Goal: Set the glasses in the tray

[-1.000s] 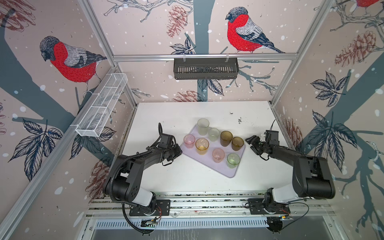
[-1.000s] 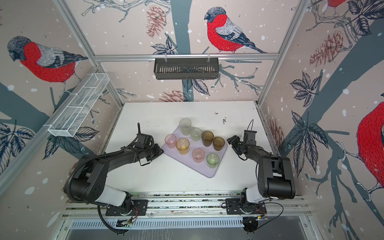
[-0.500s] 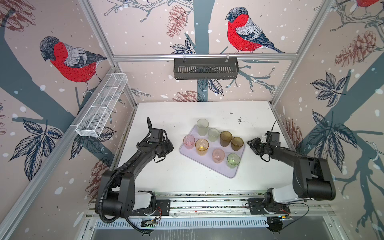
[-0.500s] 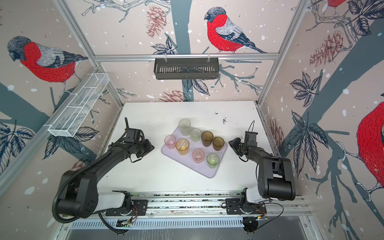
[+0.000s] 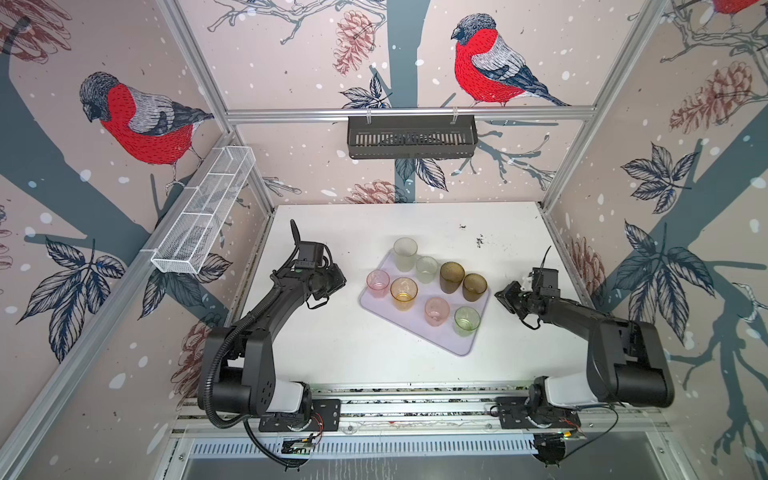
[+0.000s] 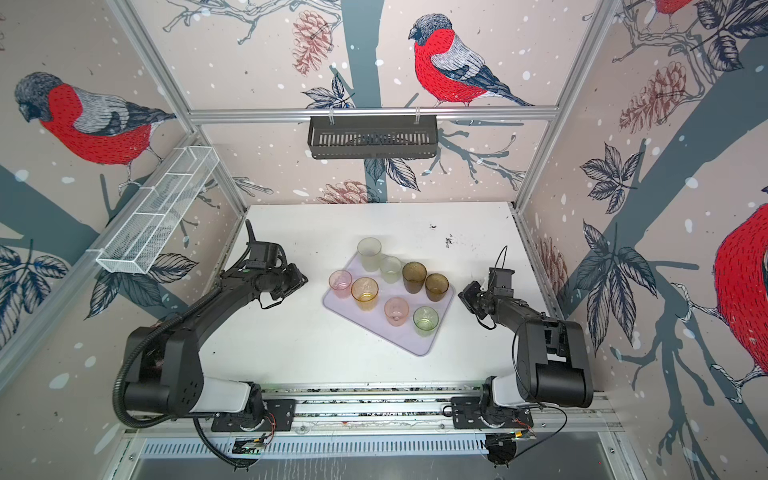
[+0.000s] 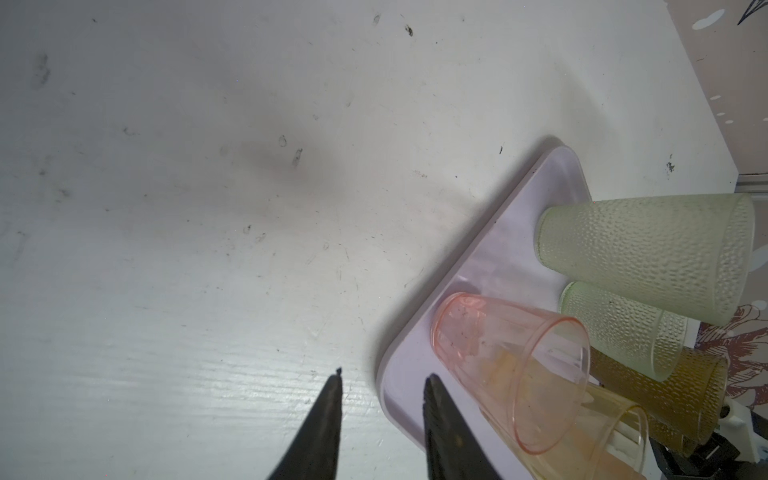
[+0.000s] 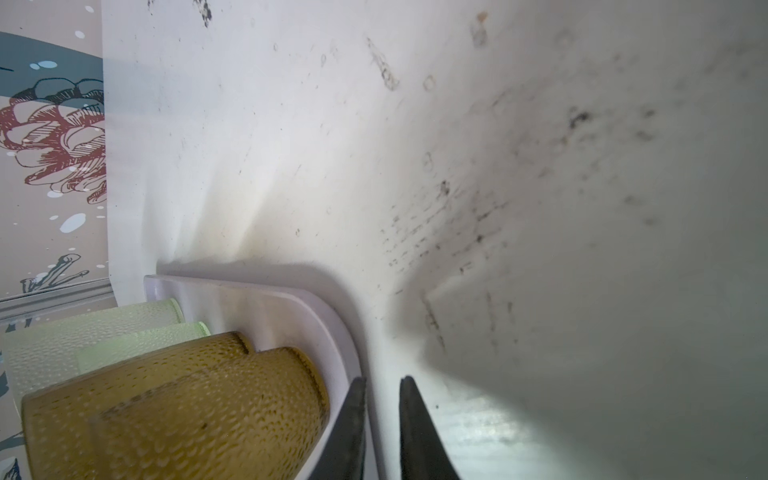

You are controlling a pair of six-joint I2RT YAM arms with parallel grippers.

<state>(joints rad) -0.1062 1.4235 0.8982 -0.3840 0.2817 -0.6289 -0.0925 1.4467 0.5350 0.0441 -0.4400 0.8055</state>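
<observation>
Eight glasses stand upright on the tray [image 5: 444, 336], which lies at a slant near the middle of the white worktop [image 5: 332, 345]. None of the glasses is left outside it.

Counted by colour:
- Two are pale frosted: a tall frosted glass [image 5: 405, 253] at the far corner and a short frosted glass [image 5: 427, 269] just beside it.
- Two are brown: the first brown glass [image 5: 451, 276] and the second brown glass [image 5: 474, 286], side by side along the far right edge.
- Two are pink: a left pink glass [image 5: 377, 283] at the left corner and a near pink glass [image 5: 436, 311] further forward.
- One is an amber glass [image 5: 403, 293], between the two pink ones.
- One is a green glass [image 5: 466, 321], the nearest on the right.

They form two rows of four.

There are two arms and two grippers, and neither touches the tray or a glass. The left gripper [image 7: 385, 374] is raised over the worktop to the left of the tray. Its jaws are parted with a clear gap and nothing is between them. The right gripper [image 8: 384, 379] sits just beside the tray's right edge, near the brown pair. Its jaws are only narrowly apart and are also empty.

Two baskets hang on the frame. One is a black slatted basket [image 5: 411, 137] on the back rail, and the other is a white wire mesh basket [image 5: 203, 216] on the left rail.
</observation>
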